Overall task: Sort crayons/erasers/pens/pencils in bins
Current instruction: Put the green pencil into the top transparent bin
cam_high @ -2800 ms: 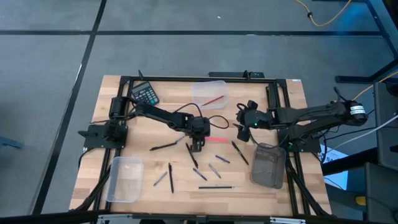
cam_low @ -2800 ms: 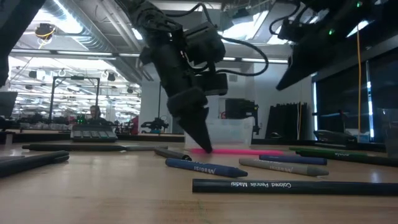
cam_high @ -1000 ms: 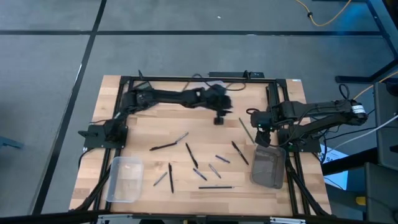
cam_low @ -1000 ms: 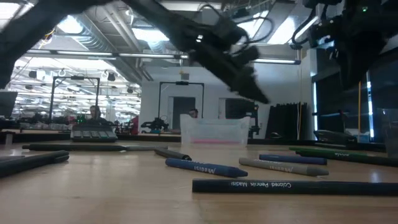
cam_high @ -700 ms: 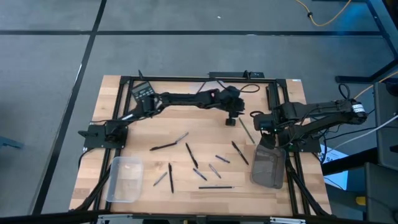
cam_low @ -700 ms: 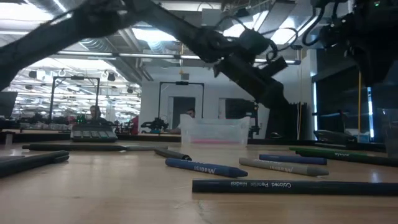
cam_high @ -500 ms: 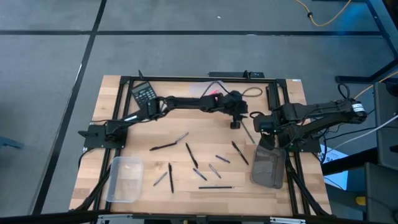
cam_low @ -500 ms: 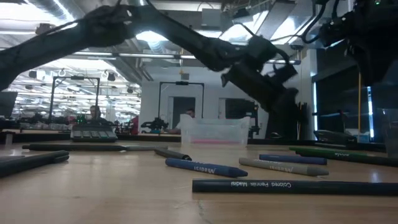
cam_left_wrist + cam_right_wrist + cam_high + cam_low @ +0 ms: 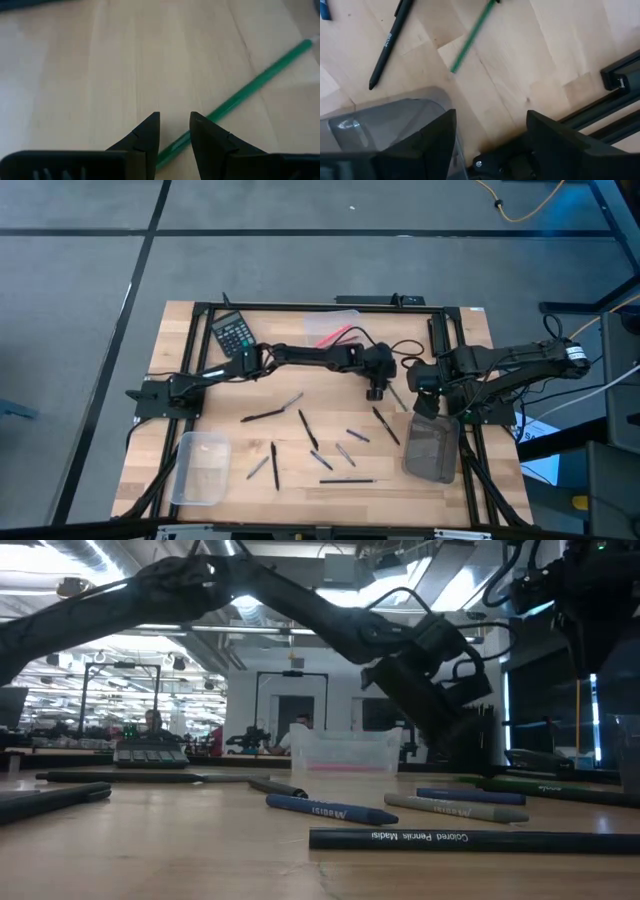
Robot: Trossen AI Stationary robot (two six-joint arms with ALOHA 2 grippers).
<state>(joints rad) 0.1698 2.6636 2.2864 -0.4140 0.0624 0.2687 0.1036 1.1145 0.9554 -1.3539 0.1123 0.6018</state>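
Note:
My left gripper hangs open, with a narrow gap, over a green stick lying flat right of the table's middle. In the left wrist view the stick runs slantwise under the gap between the fingertips; no touch shows. My right gripper stands part open over the far end of the smoky dark bin. A clear bin at the far edge holds red and pink sticks. Another clear bin sits at the near left. Several dark and grey-blue sticks lie flat mid-table.
A black calculator lies at the far left. A black metal frame runs round the table's edges. A black pen lies by the dark bin's far end. Bare wood shows between the far bin and the loose sticks.
My left gripper has swung from beside the far clear bin toward the table's right and near edges and has come down over the green stick. The far bin with its red and pink sticks now shows from under the arm.

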